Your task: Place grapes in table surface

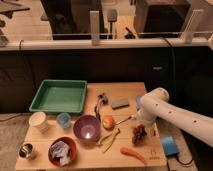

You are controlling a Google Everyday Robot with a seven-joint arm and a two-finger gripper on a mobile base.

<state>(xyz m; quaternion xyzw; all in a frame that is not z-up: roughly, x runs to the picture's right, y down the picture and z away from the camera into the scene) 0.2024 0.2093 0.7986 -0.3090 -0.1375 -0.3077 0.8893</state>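
I see everything through one camera, set high and in front, looking down over the whole table surface (75,157) towards the railing beyond. My gripper (141,125) sits right of centre, low over the grapes (139,133).

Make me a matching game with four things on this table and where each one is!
Things:
1. grapes
2. tray
3. carrot
4. apple

Places:
A. back left part of the table
B. right next to the purple bowl
C. front edge, right of the middle
D. under the gripper at the end of the white arm

Pairs: 1-D, 2-A, 3-C, 4-B
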